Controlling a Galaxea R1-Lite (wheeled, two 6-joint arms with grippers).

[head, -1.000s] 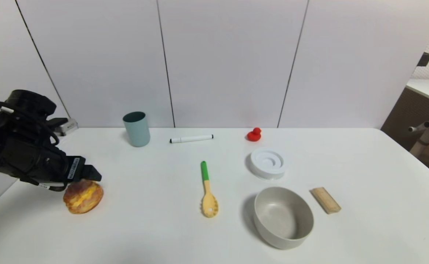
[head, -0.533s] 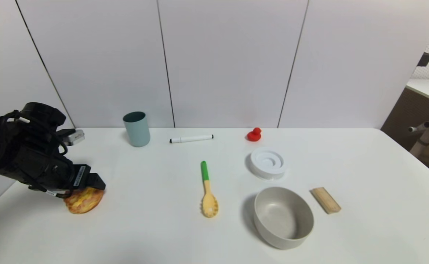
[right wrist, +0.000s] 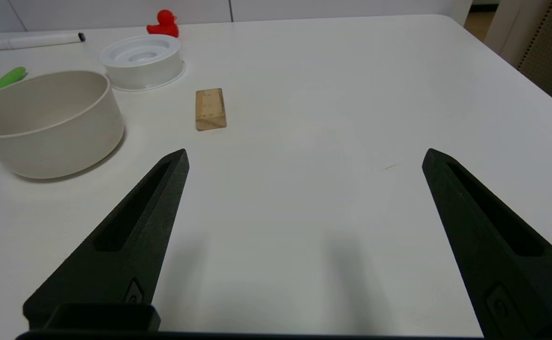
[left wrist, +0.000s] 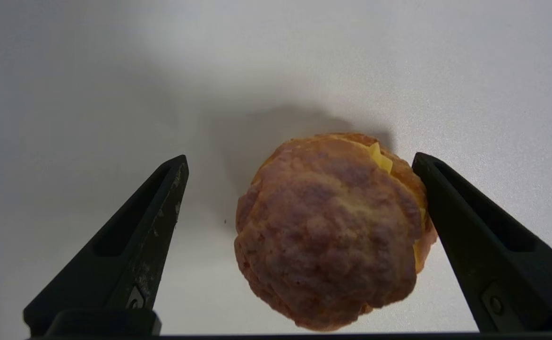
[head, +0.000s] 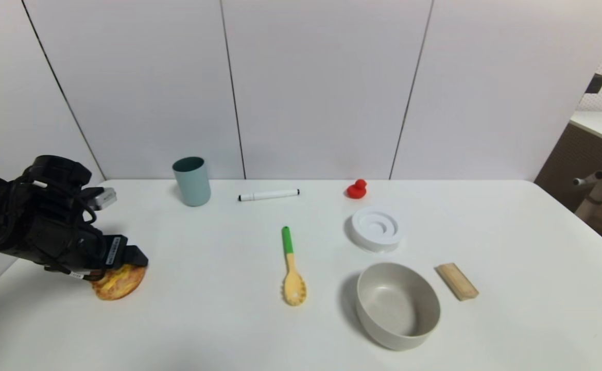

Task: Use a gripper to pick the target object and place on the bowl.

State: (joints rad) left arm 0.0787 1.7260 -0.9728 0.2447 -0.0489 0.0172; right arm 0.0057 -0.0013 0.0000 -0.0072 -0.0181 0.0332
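The golden-brown cream-puff bun with yellow filling lies on the white table at the near left. My left gripper is low over it, open, with one finger on each side of the bun; one finger touches its side, the other stands apart. The deep beige-grey bowl stands empty at the near right and shows in the right wrist view. My right gripper is open and empty above bare table to the right of the bowl; it is out of the head view.
A yellow spoon with green handle lies between bun and bowl. A white ringed dish, red duck, marker and teal cup sit farther back. A tan wooden block lies right of the bowl.
My left gripper has come down over the bun, first quickly and then a little more, so its fingers now straddle it and cover its top in the head view.
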